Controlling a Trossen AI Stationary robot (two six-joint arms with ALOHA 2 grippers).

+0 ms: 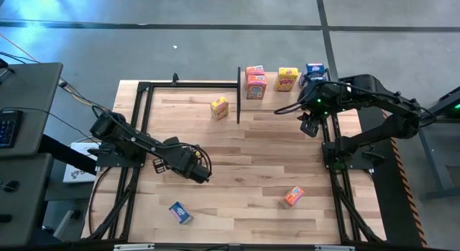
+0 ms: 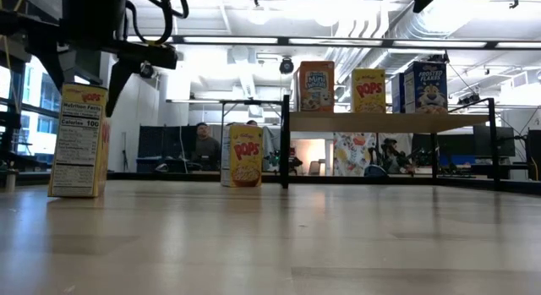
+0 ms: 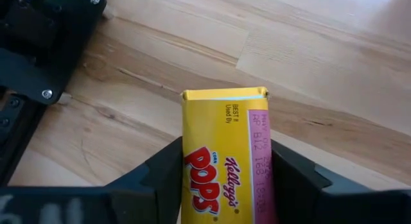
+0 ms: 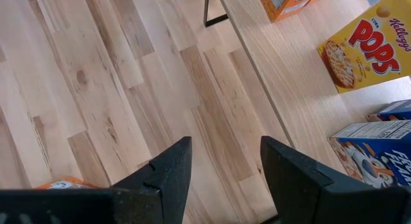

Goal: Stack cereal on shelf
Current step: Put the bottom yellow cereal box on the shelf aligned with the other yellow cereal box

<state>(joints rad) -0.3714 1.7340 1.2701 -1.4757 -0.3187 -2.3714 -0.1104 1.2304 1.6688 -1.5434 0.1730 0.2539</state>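
Nearest the table's [image 1: 237, 208] front edge, a blue box [image 1: 180, 213] lay toward the left corner and an orange box [image 1: 293, 196] toward the right, both unhandled and with bare boards all round.

Farther in, near the left edge, the left gripper [image 3: 225, 179] pinched a yellow Pops box [image 3: 226, 156] between its fingers; whether that box touched the boards or hung just clear could not be told. The stretch from there toward the back was open.

Toward the back, a second yellow box [image 1: 220, 107] stood on the tabletop just beside the shelf's left post. The shelf [image 2: 385, 122] along the back edge carried orange boxes [image 1: 255, 81] at its left end, a yellow box [image 1: 287, 79] in the middle and blue boxes [image 1: 315, 71] at its right end. The right gripper [image 4: 221, 163] hung over the shelf's front edge near its right end, fingers spread and empty.

By my judgement the job was partly done: four boxes in view had yet to be shelved. Room showed on the board's front strip and between the yellow and orange boxes, so the shelved boxes and the black post were the things to clear.
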